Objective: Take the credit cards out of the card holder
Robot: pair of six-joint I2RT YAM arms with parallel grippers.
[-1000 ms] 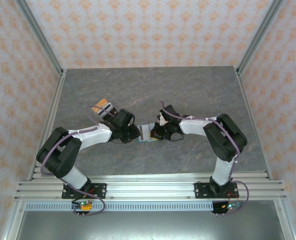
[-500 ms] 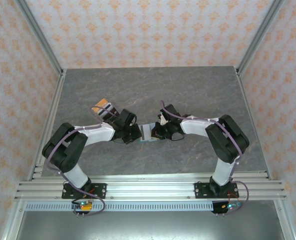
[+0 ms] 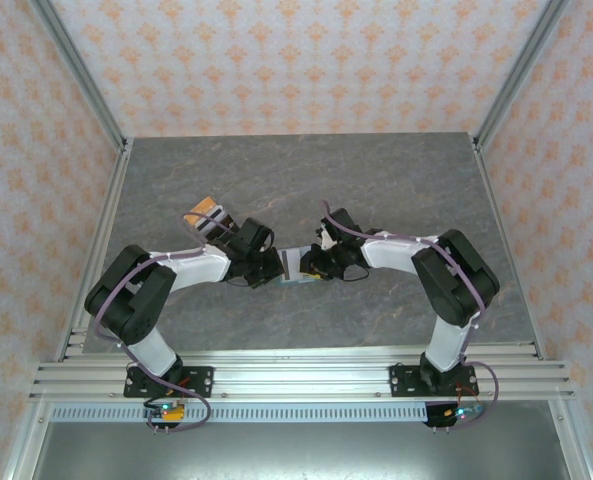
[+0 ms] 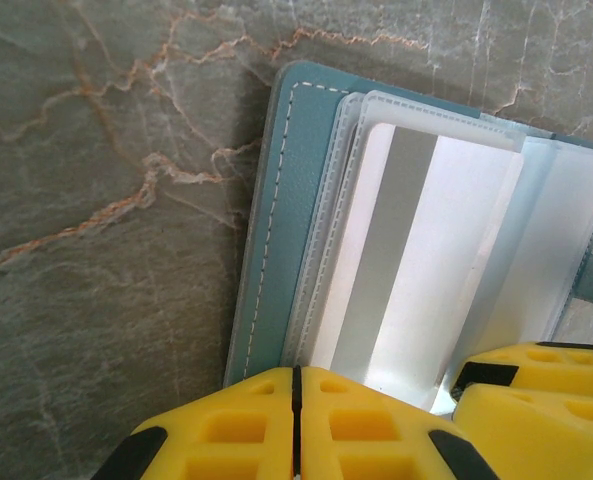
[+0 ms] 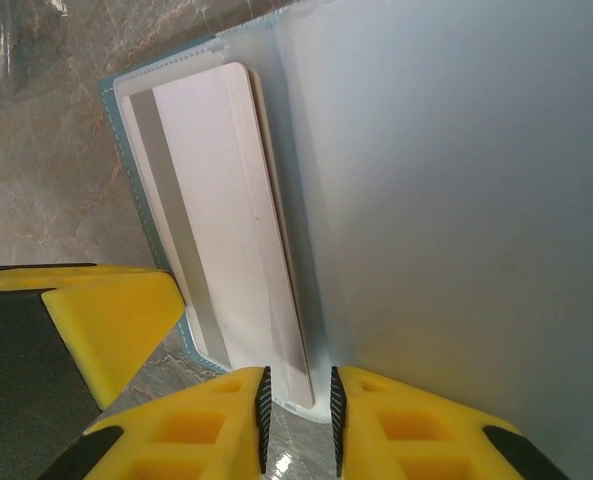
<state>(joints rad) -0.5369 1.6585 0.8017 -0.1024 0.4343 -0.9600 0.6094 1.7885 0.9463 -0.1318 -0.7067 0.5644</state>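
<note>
Card holder (image 3: 294, 266): a teal wallet lies open near the middle of the table, between your two claws.
Done so far: a small pile of loose cards (image 3: 206, 216), one orange-tan with pale and dark ones, lies well apart from the holder, to its left and farther back. You can judge these as already taken out.
Left to do: a pale card (image 4: 416, 260) with a grey stripe is still inside a clear sleeve (image 4: 396, 112), so at least this one remains. You cannot read the other pockets.
Left claw (image 4: 296, 385): clenched at the holder's near edge. You cannot tell whether it pinches anything.
Right claw (image 5: 299, 395): its jaws are slightly apart and straddle the bottom edge of an upright sleeve page (image 5: 456, 200), with no visible squeeze on it.
Room: walls (image 3: 296, 60) papered in peach with a repeating orange floral motif, and metal posts (image 3: 81, 70) at the corners.
Surface: table (image 3: 376, 170) in a grey stone pattern with rusty veins, with metal rails (image 3: 296, 378) along the near edge.
</note>
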